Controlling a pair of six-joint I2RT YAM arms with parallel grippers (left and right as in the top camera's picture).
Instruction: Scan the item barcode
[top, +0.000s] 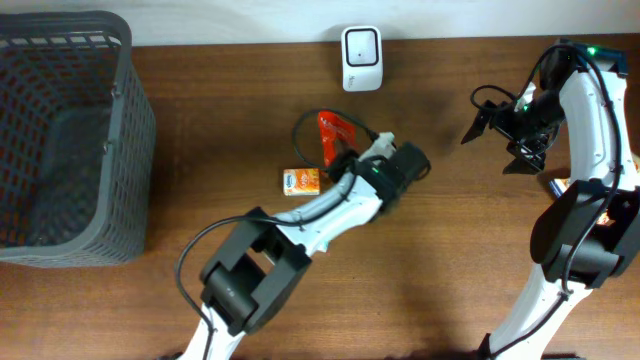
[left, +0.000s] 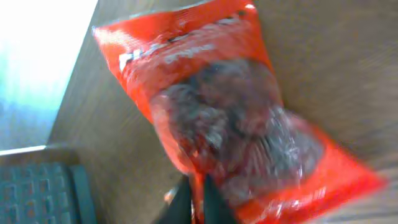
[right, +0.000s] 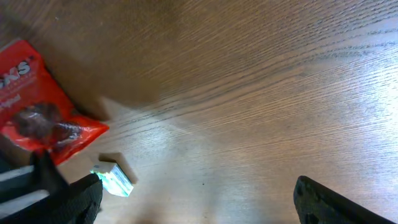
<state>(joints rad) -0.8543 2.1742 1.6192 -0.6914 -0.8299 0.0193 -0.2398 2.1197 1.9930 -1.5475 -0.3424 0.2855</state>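
Note:
A red snack bag (top: 335, 135) with dark pieces showing through its window is held up at a tilt just below the white barcode scanner (top: 360, 58) at the table's back edge. My left gripper (top: 346, 160) is shut on the bag's lower edge. In the left wrist view the two dark fingers (left: 181, 202) pinch the red foil (left: 217, 118), which fills the blurred frame. My right gripper (top: 495, 135) hangs open far to the right with nothing between its fingers (right: 81, 196). The right wrist view also shows the bag (right: 37, 112) at the left.
A small orange box (top: 301, 181) lies left of the left gripper; in the right wrist view a small white-and-green box (right: 113, 177) sits near the left finger. A large grey mesh basket (top: 60, 140) fills the table's left side.

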